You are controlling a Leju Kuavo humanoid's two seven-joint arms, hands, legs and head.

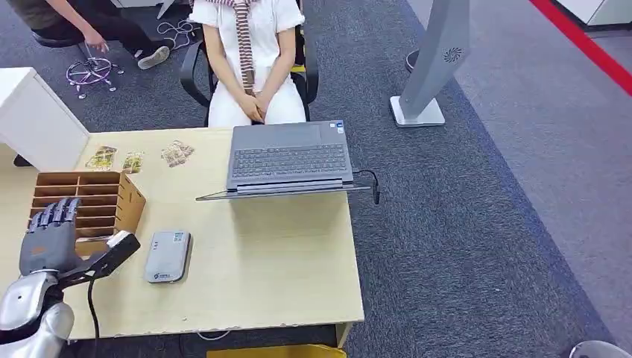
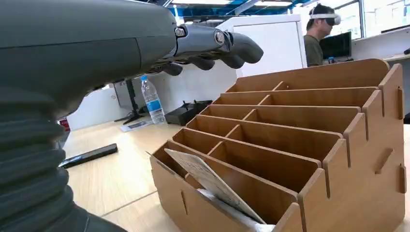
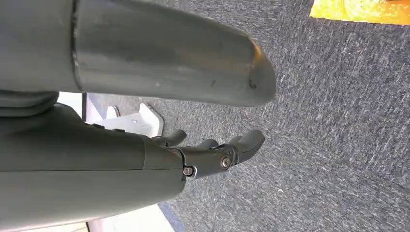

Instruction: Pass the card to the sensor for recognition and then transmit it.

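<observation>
A wooden slotted organiser [image 1: 131, 200] stands at the table's left. In the left wrist view a pale card [image 2: 209, 181] leans tilted in the nearest slot of the organiser [image 2: 338, 159]. My left hand [image 1: 51, 235] hovers over the organiser's near end with its fingers apart and holds nothing; its fingers [image 2: 227, 46] hang above the slots without touching the card. The grey card sensor [image 1: 168, 256] lies flat on the table just right of the organiser. My right hand [image 3: 212, 155] hangs beside my body over the carpet, fingers loosely extended and empty.
An open laptop [image 1: 289, 158] sits at the table's far side, in front of a seated person [image 1: 253, 67]. Small packets [image 1: 177, 153] lie at the far left of the table [image 1: 283, 261]. A white cabinet [image 1: 33, 115] stands at left. A grey stand [image 1: 428, 82] rises from the carpet at right.
</observation>
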